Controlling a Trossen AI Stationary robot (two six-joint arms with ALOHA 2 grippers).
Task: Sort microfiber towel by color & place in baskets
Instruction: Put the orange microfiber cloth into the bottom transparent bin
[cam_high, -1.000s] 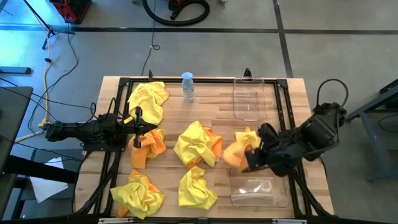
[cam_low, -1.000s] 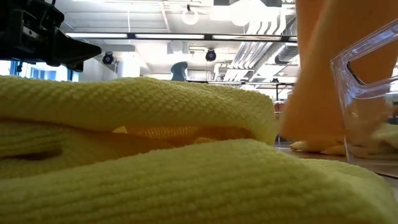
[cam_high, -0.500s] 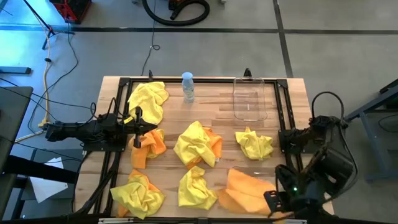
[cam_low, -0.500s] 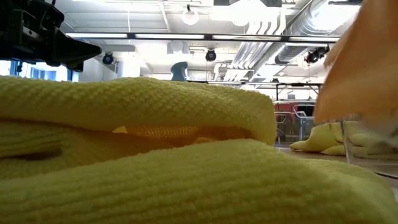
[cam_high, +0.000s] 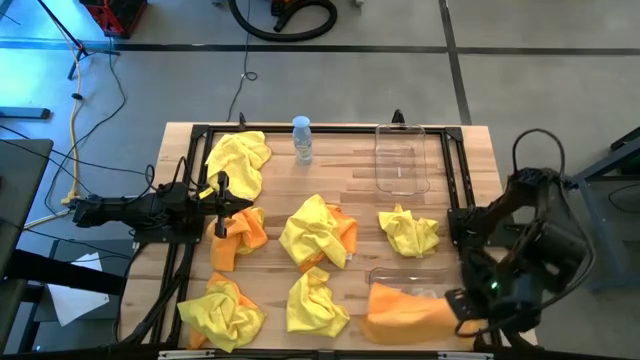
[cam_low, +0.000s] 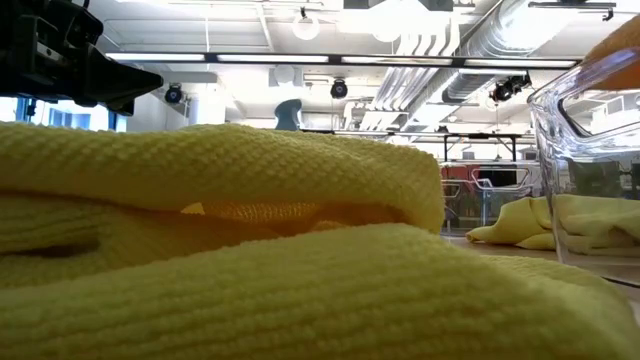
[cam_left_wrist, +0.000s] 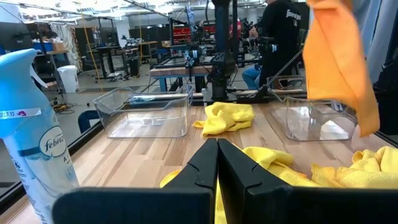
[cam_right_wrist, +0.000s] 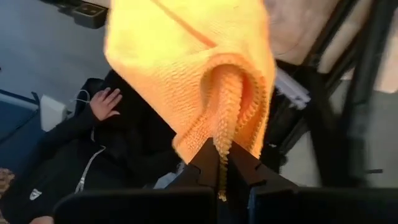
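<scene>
My right gripper (cam_high: 462, 305) is near the table's near right corner, shut on an orange microfiber towel (cam_high: 405, 314) that hangs over the near clear basket (cam_high: 400, 277). The far basket (cam_high: 402, 157) stands by the far edge. Yellow towels lie bunched on the table at the far left (cam_high: 240, 160), right of centre (cam_high: 408, 231) and along the near edge (cam_high: 220, 312) (cam_high: 315, 303). Two mixed heaps of yellow and orange lie at the left (cam_high: 238, 232) and in the centre (cam_high: 318, 232). My left gripper (cam_high: 225, 200) waits shut at the left side. My right gripper pinches a bunched fold of the orange towel (cam_right_wrist: 225, 134) between its two fingers. The fingers (cam_right_wrist: 208, 163) slant downward from the table's right side. The towel hangs slack from them, clear of the table, with its free end (cam_left_wrist: 364, 118) above the near basket.
A small bottle (cam_high: 302, 138) stands at the far edge, left of the far basket. A black metal frame (cam_high: 455, 190) runs around the table top. A person (cam_right_wrist: 93, 140) sits beyond the table near my right arm.
My right gripper has carried the orange towel from beside the yellow towel right of centre toward the table's near right corner, tipping and rolling on the way. The towel swung along and now hangs over the near basket. The yellow towel it covered now shows.
</scene>
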